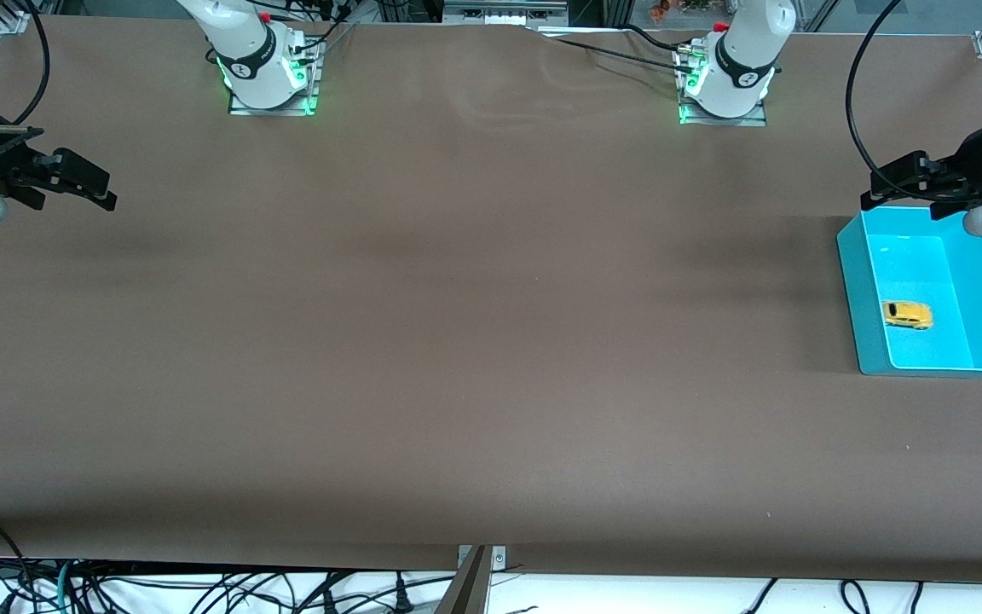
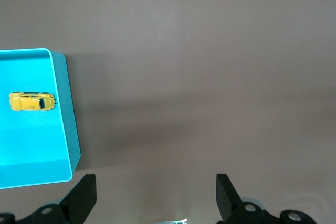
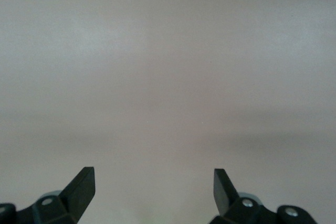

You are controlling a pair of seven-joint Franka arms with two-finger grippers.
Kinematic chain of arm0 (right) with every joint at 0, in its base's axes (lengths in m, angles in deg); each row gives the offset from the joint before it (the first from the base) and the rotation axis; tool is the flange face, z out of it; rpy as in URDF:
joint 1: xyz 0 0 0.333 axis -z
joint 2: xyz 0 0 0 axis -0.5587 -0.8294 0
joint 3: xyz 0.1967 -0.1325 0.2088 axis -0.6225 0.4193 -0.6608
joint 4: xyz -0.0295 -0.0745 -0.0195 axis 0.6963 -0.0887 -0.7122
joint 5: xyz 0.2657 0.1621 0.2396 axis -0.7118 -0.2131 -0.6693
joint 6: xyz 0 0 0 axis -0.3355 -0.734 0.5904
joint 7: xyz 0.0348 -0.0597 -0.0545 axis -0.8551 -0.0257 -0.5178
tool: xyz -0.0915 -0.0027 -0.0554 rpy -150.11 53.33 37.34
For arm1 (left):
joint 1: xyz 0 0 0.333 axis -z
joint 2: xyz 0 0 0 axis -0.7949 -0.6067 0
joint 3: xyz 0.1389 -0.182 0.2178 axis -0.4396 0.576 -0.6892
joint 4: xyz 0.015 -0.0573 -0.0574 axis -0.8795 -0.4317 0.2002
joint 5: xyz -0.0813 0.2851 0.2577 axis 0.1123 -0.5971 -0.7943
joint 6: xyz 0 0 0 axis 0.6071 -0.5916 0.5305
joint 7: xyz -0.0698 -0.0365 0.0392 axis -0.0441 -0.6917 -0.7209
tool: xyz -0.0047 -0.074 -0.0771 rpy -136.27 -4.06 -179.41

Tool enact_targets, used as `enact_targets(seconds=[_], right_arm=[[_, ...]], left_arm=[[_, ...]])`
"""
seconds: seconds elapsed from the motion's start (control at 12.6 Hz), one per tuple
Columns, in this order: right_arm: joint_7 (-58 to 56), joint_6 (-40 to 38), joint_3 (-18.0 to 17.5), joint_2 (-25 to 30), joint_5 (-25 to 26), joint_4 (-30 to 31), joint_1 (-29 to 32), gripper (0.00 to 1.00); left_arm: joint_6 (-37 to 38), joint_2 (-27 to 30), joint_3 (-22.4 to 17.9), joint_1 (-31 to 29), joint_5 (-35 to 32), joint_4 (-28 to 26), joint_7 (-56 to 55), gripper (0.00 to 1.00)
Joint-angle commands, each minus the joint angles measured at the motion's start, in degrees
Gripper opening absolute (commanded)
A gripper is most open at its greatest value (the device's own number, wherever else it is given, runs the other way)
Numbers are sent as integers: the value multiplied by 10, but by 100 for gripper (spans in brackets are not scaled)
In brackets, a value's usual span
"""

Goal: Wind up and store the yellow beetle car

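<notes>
Both pairs of fingers stand spread wide, nothing between them. My left gripper (image 1: 870, 194) hangs at the right edge of the front frame, in the air over the table just beside the upper corner of the cyan bin (image 1: 870, 298). In the left wrist view its two dark fingertips (image 2: 84, 192) show at the bottom of the frame, apart, with bare brown table (image 2: 210, 77) between them and the bin at the frame's left edge.

Yellow beetle car (image 1: 908, 315) lies inside the bin, on its floor, close to the wall that faces the middle of the table, in the lower half of the bin as the front frame shows it. In the left wrist view the car (image 2: 32, 101) sits at mid-left, lengthwise across the frame, touching no finger.

My right gripper (image 1: 107, 198) waits at the left edge of the front frame, over bare table at the right arm's end, well apart from bin and car. Its wrist view shows only tabletop past the fingertips (image 3: 81, 187).
</notes>
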Motion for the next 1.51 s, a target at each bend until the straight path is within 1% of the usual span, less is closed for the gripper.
enact_targets(seconds=[0.0, 0.56, 0.79, 1.43], right_arm=[[7, -13, -2, -5, 6, -16, 1, 100], [8, -17, -10, -2, 4, -15, -6, 100], [9, -34, -6, -3, 5, -15, -4, 100], [13, -33, -8, -5, 3, -17, -2, 100]], left_arm=[[9, -7, -3, 6, -6, 13, -7, 100], [9, -13, -3, 2, -5, 14, -7, 100], [9, -13, -2, 2, -5, 14, -7, 100], [9, -13, -3, 1, -5, 14, -7, 100]])
